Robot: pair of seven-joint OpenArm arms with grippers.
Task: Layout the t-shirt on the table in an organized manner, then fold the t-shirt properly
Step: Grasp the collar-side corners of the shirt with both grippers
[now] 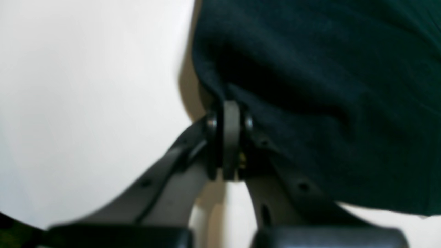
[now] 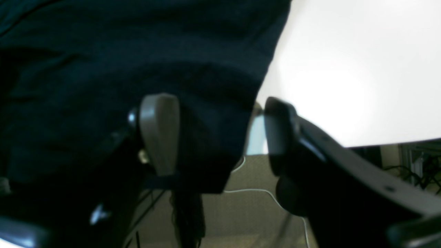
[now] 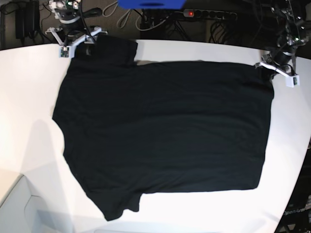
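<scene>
The black t-shirt (image 3: 165, 126) lies spread plain side up on the white table (image 3: 29, 97), sleeves toward the left. My left gripper (image 3: 267, 65) is at the shirt's far right corner. In the left wrist view that gripper (image 1: 230, 113) is shut, pinching the edge of the t-shirt (image 1: 327, 86). My right gripper (image 3: 86, 46) is at the far left sleeve. In the right wrist view it (image 2: 220, 134) stands open, its fingers (image 2: 160, 134) straddling the dark edge of the t-shirt (image 2: 137, 51). No print is visible.
Behind the table's far edge lie a power strip (image 3: 209, 14) with a red light, cables and a blue object (image 3: 150, 4). The table edge curves down on the right (image 3: 296, 184). A white cable (image 2: 262, 191) runs on the floor below.
</scene>
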